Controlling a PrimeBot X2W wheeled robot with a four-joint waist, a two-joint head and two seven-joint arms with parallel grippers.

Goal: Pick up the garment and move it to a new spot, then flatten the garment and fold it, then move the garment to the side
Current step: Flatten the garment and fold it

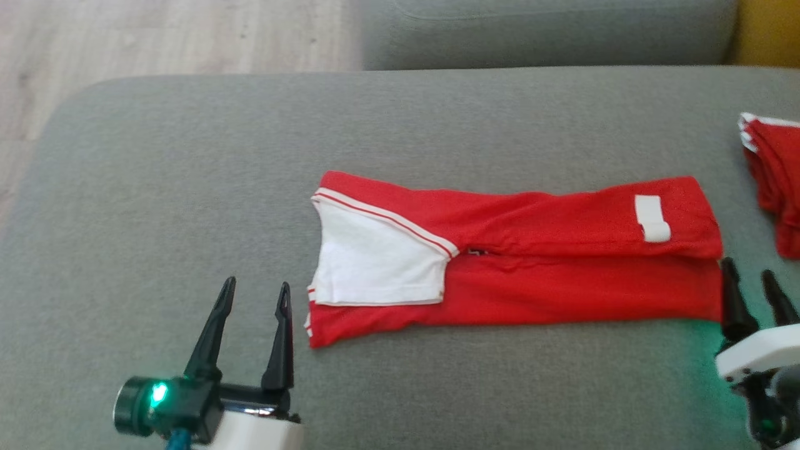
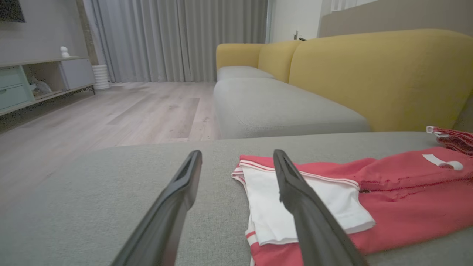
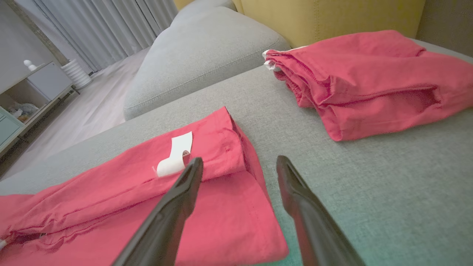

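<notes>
A red garment (image 1: 550,275) with white sleeve panel and white striped trim lies folded into a long strip across the grey cushion (image 1: 187,187); a white label sits near its right end. The same garment (image 2: 399,199) shows in the left wrist view and again as the garment (image 3: 147,199) in the right wrist view. My left gripper (image 1: 256,297) stands open just left of the garment's white end, holding nothing. My right gripper (image 1: 747,281) stands open at the garment's right end, one finger by its edge, nothing between the fingers.
A second folded red garment (image 1: 775,181) lies at the cushion's right edge, also seen as the folded pile (image 3: 369,81). A yellow sofa back (image 2: 377,74) rises behind. Wooden floor (image 1: 156,37) lies beyond the cushion's left and far edges.
</notes>
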